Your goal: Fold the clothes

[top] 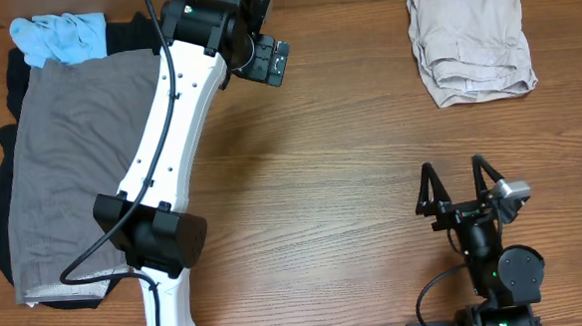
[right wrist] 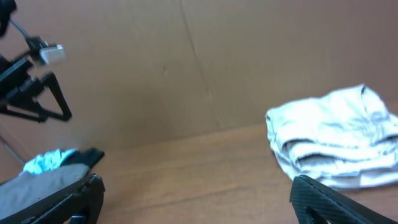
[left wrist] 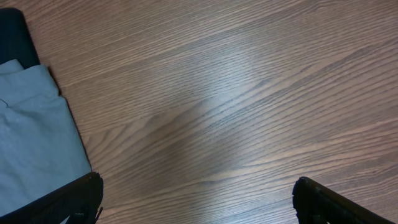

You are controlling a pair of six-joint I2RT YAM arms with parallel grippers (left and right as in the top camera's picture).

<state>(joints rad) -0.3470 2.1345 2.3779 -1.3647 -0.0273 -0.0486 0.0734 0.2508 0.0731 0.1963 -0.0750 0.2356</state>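
The cream-beige trousers (top: 472,44) lie folded at the back right of the table; they also show in the right wrist view (right wrist: 336,146). A pile at the left holds a grey piece (top: 77,164) on top of black fabric (top: 0,218), with a light-blue piece (top: 60,37) at its back. The grey piece shows at the left of the left wrist view (left wrist: 34,137). My left gripper (top: 271,59) hangs open and empty over bare wood, right of the pile (left wrist: 196,199). My right gripper (top: 457,179) is open and empty near the front right (right wrist: 196,199).
The left arm (top: 166,150) stretches from the front edge across the pile's right side. A brown wall stands behind the table in the right wrist view (right wrist: 186,62).
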